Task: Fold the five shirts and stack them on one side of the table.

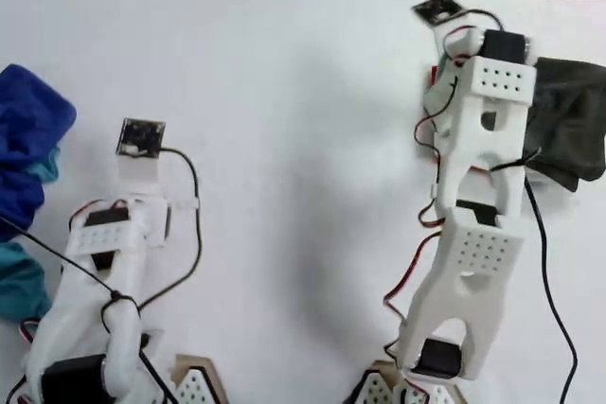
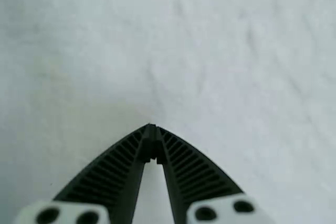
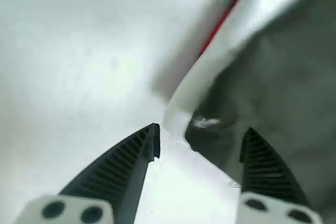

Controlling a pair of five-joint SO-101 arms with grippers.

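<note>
R gripper (image 3: 202, 136), jaws apart, straddles the edge of the dark shirt (image 3: 273, 77) at the worktop (image 1: 284, 92) right side, likely set to pinch & start a fold. L gripper (image 2: 151, 129), jaws together, sits over bare worktop; blue shirt (image 1: 28, 130) & teal shirt (image 1: 19, 276) lie unfolded at its left edge.

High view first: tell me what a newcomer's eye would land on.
A bunched blue shirt, with a teal one beside it, crowds the table's left edge. On the opposite side, the right arm stands over a dark shirt, its jaws open at the shirt's edge. The left arm holds its jaws shut over bare white tabletop.
</note>
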